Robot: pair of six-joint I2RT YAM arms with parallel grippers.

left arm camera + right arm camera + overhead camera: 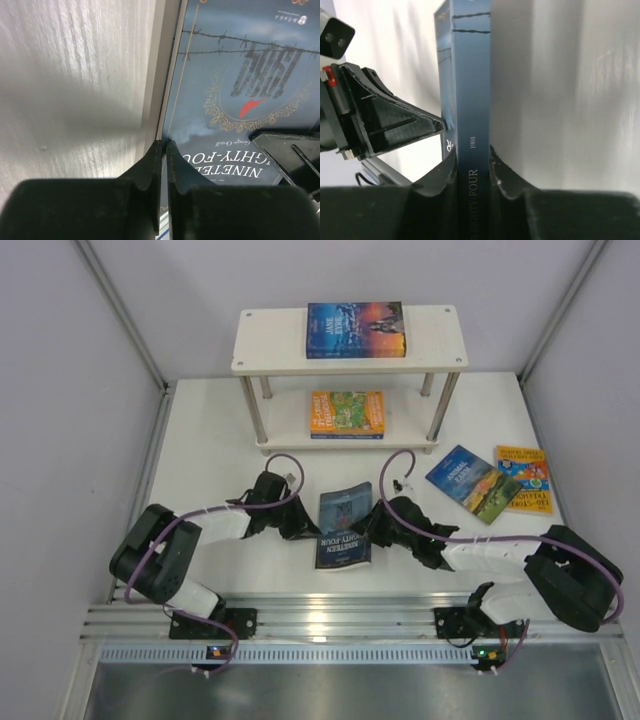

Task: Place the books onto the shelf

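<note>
Right pincer (472,152) clamps dark-blue book (344,525); shelf (270,340) holds sunset book (355,330), green book (347,413).

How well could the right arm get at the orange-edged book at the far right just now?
Probably not yet: the right gripper is clamped on the spine of the dark blue book. Otherwise the way looks only partly free: the orange-edged book lies flat, with a corner of the blue-green book over its left edge.
</note>
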